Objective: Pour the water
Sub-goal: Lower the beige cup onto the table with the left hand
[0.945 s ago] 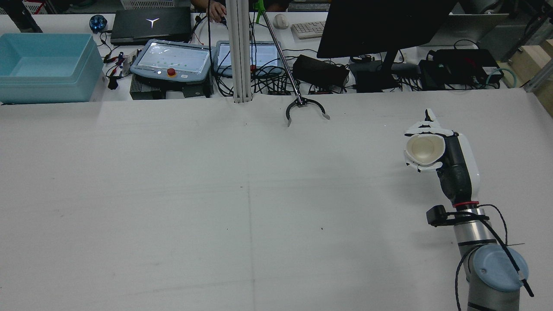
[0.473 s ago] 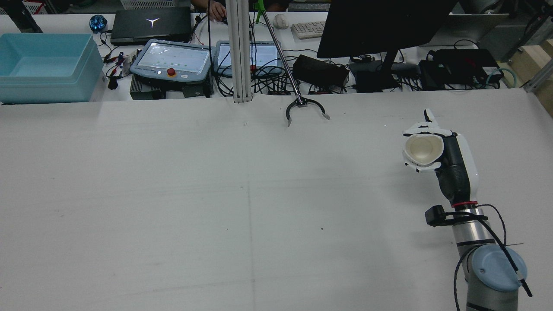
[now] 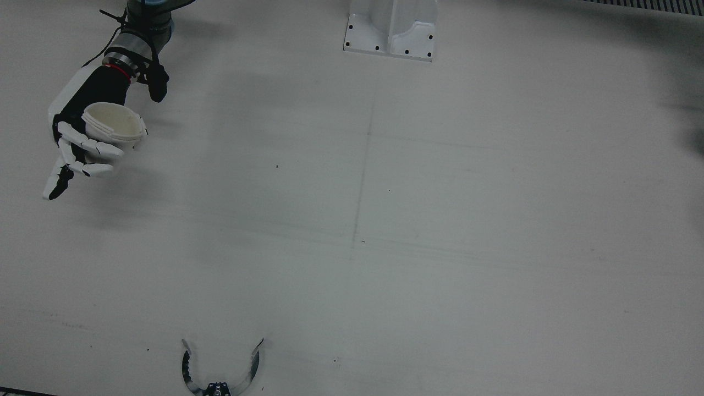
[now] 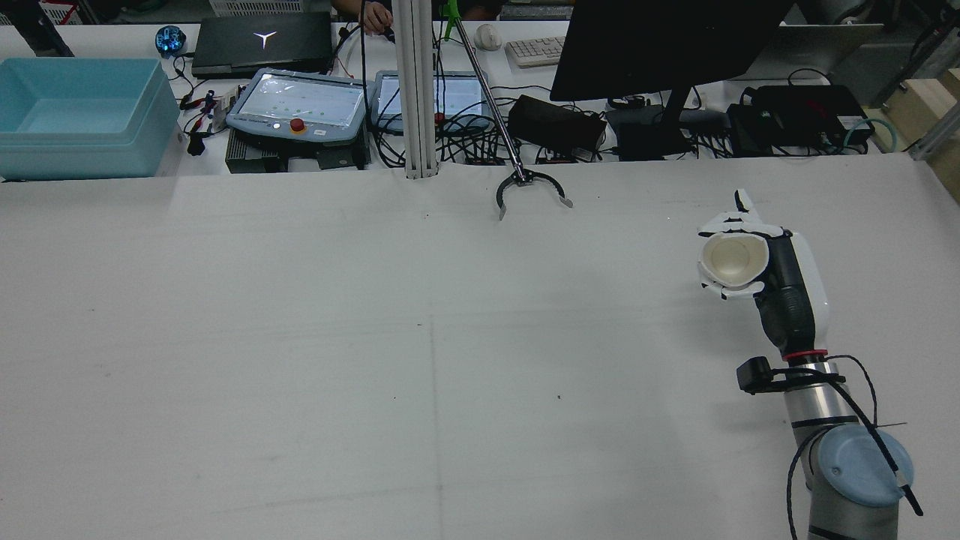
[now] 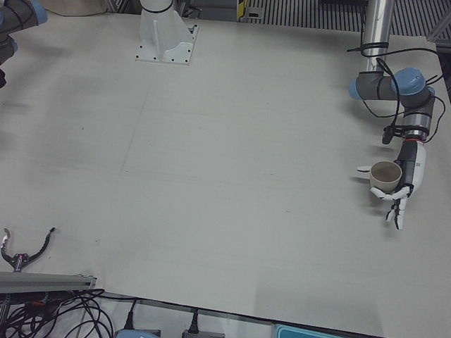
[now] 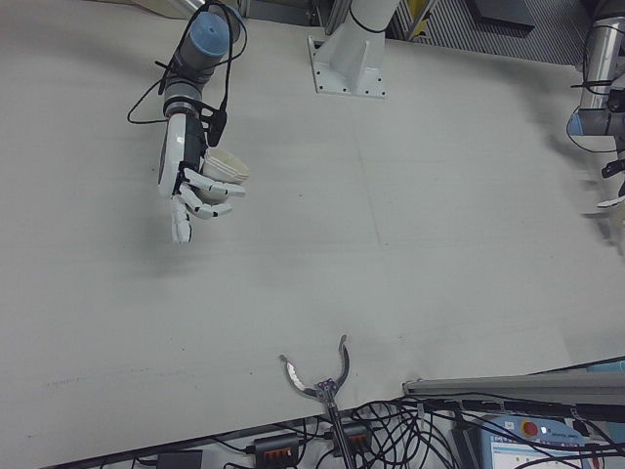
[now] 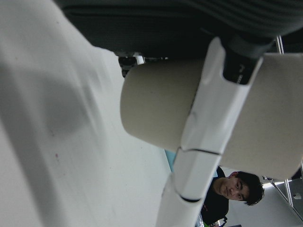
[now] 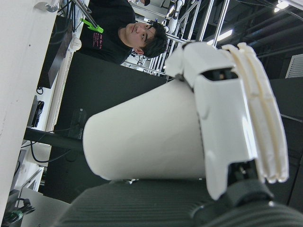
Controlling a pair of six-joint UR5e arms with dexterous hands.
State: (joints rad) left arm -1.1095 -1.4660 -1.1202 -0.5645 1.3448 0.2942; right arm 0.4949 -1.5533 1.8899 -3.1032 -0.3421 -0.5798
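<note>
Two paper-style cups are held above a bare white surface [image 3: 385,220], one in each robot hand, with the pour itself apparently not yet begun. At the upper left of the front view, the right robot hand [image 3: 82,126] is wrapped around a cream cup [image 3: 114,125], fingers curled across its side wall and one finger pointing free toward the lower left. At the right edge of the left-front view, the left robot hand [image 5: 405,179] is likewise closed on a tan cup [image 5: 385,174], which stands roughly upright with its mouth open to the camera above.

Both cups sit clear of the surface and well apart from each other, on opposite halves of the station. Seen from the rear, the cream cup's pale inside shows no clear water line; whether either cup is filled cannot be told.

The cups look light and thin-walled, likely to dent or go oval under a hard squeeze, and smooth enough to slip if the grip loosens during a tilt. The safest hold appears to be the one shown: around the middle of the wall, below the stiffer rim, with the mouth left clear. Any water would shift the weight as a cup tips, so a slow tilt seems wise.

Metal grabber claws [image 3: 220,374] lie open at the bottom edge of the front view, away from both arms.
</note>
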